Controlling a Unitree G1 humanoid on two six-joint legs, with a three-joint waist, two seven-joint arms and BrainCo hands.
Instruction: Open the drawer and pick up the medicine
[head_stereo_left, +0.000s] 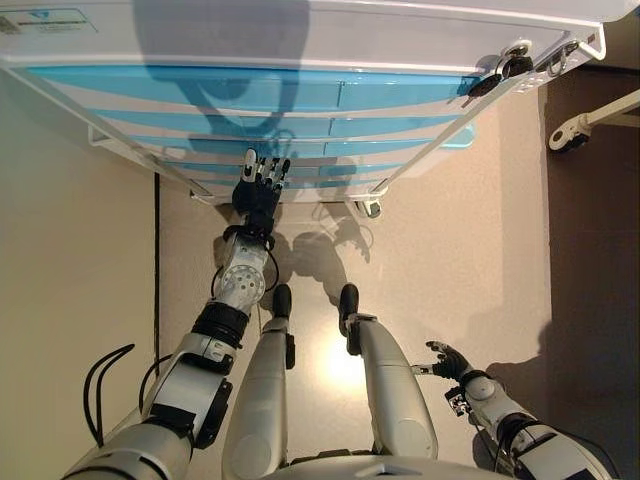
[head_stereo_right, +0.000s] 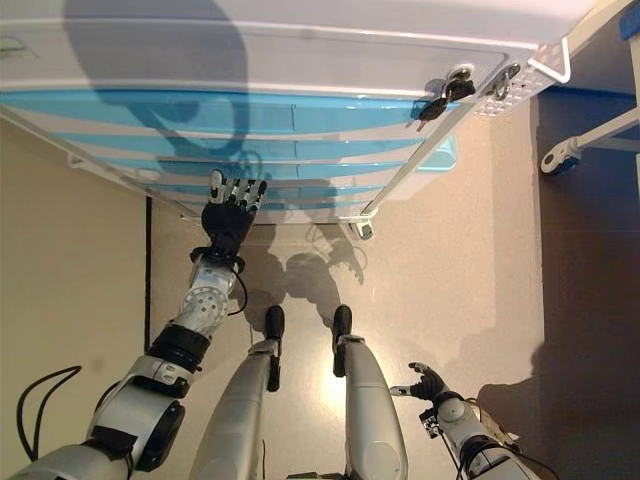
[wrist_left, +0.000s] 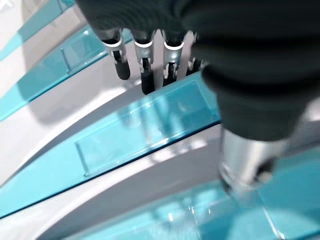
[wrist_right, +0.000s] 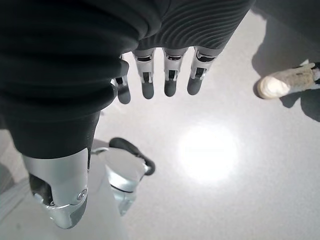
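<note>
Overhead, your left hand (head_stereo_left: 262, 180) reached, fingers straight, against the white cabinet's translucent blue drawer fronts (head_stereo_left: 250, 90), positioned for opening. Wristward, fingertips (wrist_left: 148, 80) touched a blue front (wrist_left: 150, 125). Your right hand (wrist_right: 150, 70) hung relaxed and empty. No medicine showed; presumably inside.
</note>
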